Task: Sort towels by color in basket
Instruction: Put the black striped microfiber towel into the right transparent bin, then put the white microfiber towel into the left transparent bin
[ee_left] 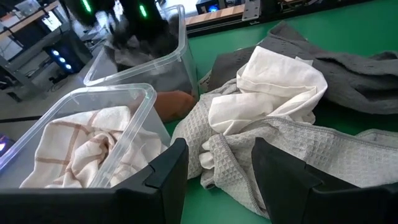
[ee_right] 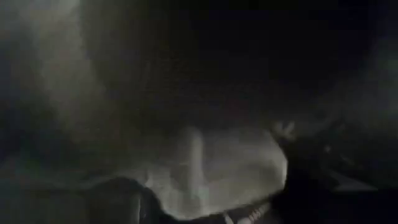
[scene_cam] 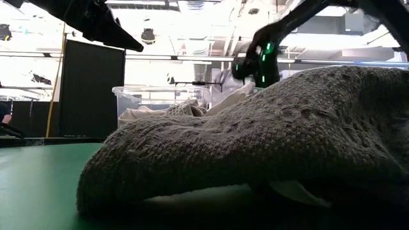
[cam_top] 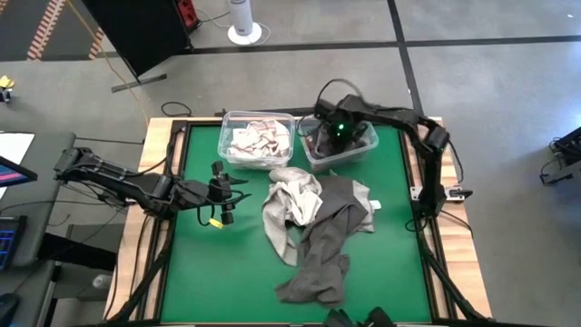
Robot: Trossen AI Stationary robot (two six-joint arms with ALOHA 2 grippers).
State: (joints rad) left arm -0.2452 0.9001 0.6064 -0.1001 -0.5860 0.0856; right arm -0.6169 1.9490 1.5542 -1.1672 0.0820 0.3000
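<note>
Towels: you have a loose heap of towels (cam_top: 313, 222) at frame centre in the high view, dark grey over light grey and white.
Sorted so far: checked cloth lies in the left bin (cam_top: 256, 138), upper centre; dark cloth in the right bin (cam_top: 338, 145) beside it.
Handling: judged soft, limp, light; layers will drag together. Pinch a raised fold of one colour, such as the white towel (ee_left: 273, 84).
Left gripper (ee_left: 217, 171): jaws apart, holding nothing, just left of the heap.
Right gripper (cam_top: 338, 132): down in the right bin; you cannot tell its jaws or any hold.
</note>
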